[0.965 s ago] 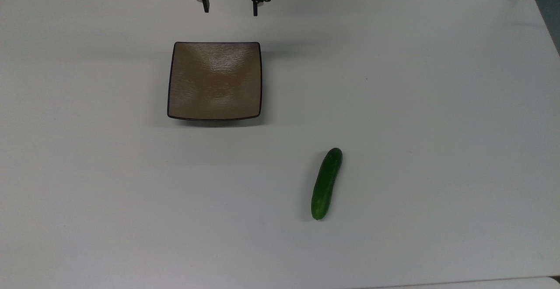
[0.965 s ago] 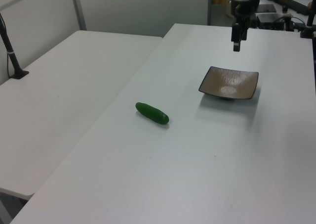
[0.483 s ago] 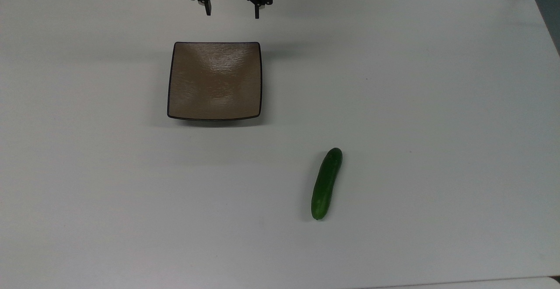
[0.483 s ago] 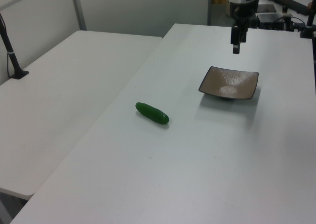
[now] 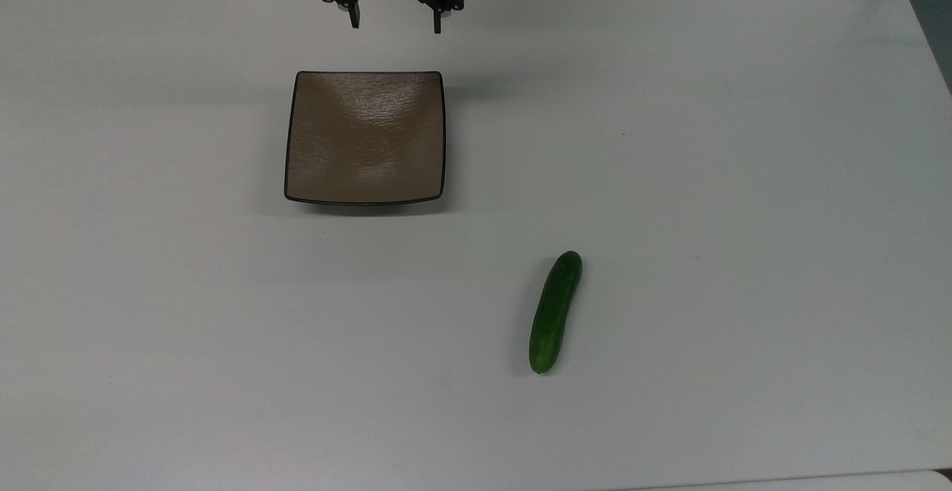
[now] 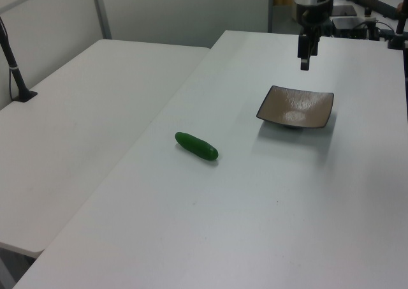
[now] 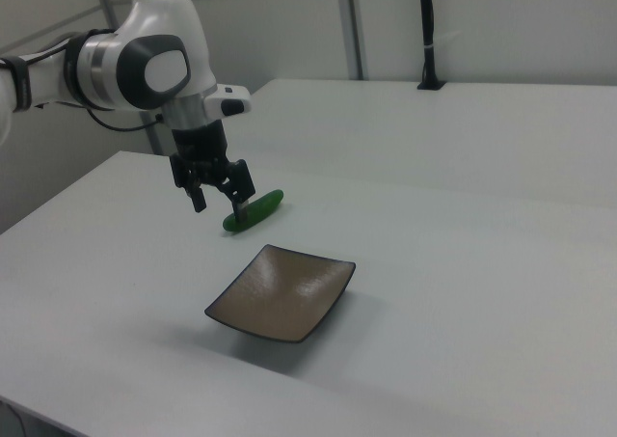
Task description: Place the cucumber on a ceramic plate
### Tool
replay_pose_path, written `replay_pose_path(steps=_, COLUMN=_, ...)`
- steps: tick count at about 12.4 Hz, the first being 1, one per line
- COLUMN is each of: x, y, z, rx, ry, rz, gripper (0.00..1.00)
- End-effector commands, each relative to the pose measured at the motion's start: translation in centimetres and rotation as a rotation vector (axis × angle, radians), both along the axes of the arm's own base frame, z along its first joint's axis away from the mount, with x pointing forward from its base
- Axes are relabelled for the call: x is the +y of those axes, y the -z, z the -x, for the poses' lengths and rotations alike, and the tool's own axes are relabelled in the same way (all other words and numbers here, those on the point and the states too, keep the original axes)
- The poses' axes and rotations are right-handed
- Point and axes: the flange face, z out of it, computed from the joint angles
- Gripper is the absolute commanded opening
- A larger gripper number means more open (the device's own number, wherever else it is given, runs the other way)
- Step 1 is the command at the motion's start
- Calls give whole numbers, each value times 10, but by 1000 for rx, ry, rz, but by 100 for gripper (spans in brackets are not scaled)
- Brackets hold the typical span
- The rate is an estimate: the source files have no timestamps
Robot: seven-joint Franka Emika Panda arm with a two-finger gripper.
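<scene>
Scene at the outset of the pick. The square, glossy brown ceramic plate [image 5: 365, 136] with a thin dark rim serves as landmark on the white table [image 5: 706, 141]. The small, smooth, dark green cucumber [image 5: 555, 312] lies flat on the table well apart from the plate, below and to the right of the plate in the top view, its long axis roughly in line with the plate's side edges. The plate's dished centre holds nothing. The black two-finger gripper [image 5: 395, 25] of the white arm [image 7: 145, 56] hangs in the air beyond the plate's far edge, on the opposite side from the cucumber, with its fingers spread apart and empty.

Judged risks: the cucumber is round and smooth, so a closure along its length rather than across it, or one near a tapered end, could let it roll or squirt out. A descent too low could jam the fingertips on the table. On the carry, releasing off-centre over the raised rim might let the cucumber roll off the plate.
</scene>
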Motion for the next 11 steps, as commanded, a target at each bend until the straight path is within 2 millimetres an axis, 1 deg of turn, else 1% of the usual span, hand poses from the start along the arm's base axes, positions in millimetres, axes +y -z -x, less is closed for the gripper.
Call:
replay_pose_path(steps=1, x=13, y=17, z=-24, rx=-14, ry=103, rz=-17, gripper=100)
replay_pose_path(steps=4, x=35, y=24, z=-56, rx=-60, ry=290, rz=-43, gripper=100)
replay_pose_path(steps=5, x=50, y=24, z=-65, rx=-70, ry=333, rz=-55, gripper=100)
replay_pose_path(steps=6, x=58, y=25, z=-75, rx=-74, ry=375, rz=-65, gripper=100)
replay_pose_path(steps=7, x=65, y=27, z=-89, rx=-85, ry=413, rz=-75, gripper=100)
replay_pose_path(steps=8, x=87, y=27, z=-100, rx=-98, ry=425, rz=-84, gripper=100)
replay_pose_path(steps=10, x=124, y=44, z=-122, rx=-141, ry=448, rz=-73, gripper=100)
replay_pose_path(steps=11, x=135, y=53, z=-129, rx=-175, ry=461, rz=-67, gripper=100)
